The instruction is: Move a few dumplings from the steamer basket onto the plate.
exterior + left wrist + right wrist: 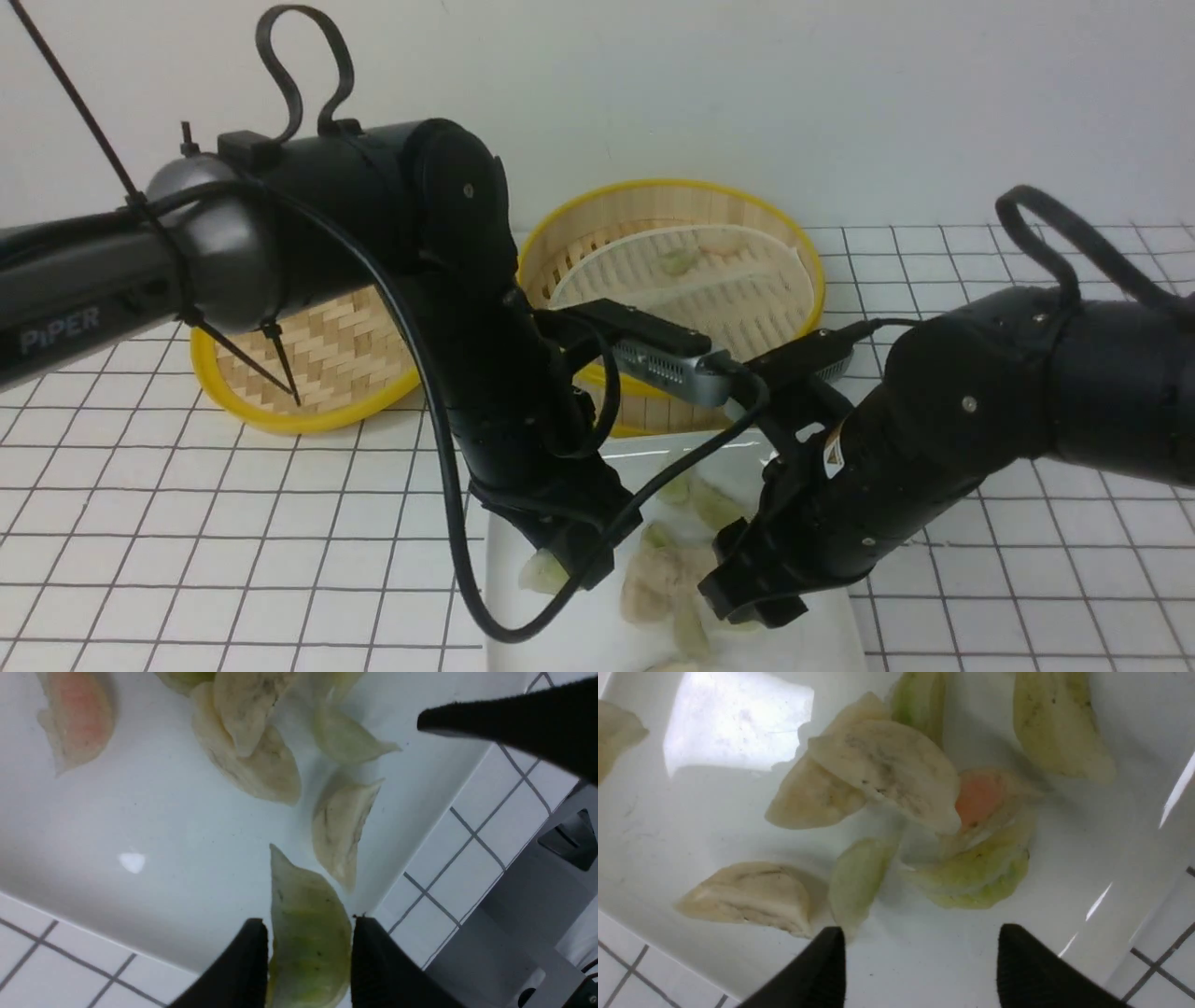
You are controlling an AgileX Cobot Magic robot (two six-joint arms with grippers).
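Note:
My left gripper (309,924) is shut on a pale green dumpling (308,942) and holds it just above the near-left part of the white plate (140,812). In the front view that dumpling (541,571) shows at the left fingertips. My right gripper (920,933) stands open over the plate (924,970), nothing between its fingers. Several dumplings (887,765) lie piled on the plate before it, one pinkish (978,795), one green (976,877). The steamer basket (672,185) stands behind the plate, tilted toward me, with a couple of dumplings (679,261) left on its liner.
The shallow woven lid (317,364) lies left of the basket, partly behind my left arm. Both arms crowd over the plate (597,644), their wrists close together. A finger (514,714) of the right gripper shows in the left wrist view. White tiled tabletop lies all around.

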